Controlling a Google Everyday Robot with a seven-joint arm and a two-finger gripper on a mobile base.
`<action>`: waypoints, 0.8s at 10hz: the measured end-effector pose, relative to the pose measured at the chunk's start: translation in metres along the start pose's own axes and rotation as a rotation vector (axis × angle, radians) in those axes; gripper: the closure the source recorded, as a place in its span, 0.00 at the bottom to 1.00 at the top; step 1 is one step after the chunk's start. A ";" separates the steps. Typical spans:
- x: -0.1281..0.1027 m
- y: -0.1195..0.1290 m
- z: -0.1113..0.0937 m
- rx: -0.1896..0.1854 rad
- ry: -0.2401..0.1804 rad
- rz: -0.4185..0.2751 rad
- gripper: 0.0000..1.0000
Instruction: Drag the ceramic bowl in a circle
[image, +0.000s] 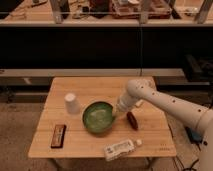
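The green glazed ceramic bowl sits upright on the wooden table, near the middle and a little toward the front. My gripper comes down from the right on the white arm and meets the bowl's right rim. The gripper's tip is hidden against the rim.
A small white upside-down cup stands just left of the bowl. A dark flat bar lies at the front left. A white bottle lies on its side near the front edge. A reddish oblong object lies right of the bowl, under the arm.
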 end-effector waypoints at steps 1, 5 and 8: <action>0.004 0.000 -0.001 -0.003 0.001 -0.012 0.75; 0.015 0.014 -0.004 0.025 -0.006 0.078 1.00; 0.028 0.056 -0.014 0.043 -0.006 0.199 1.00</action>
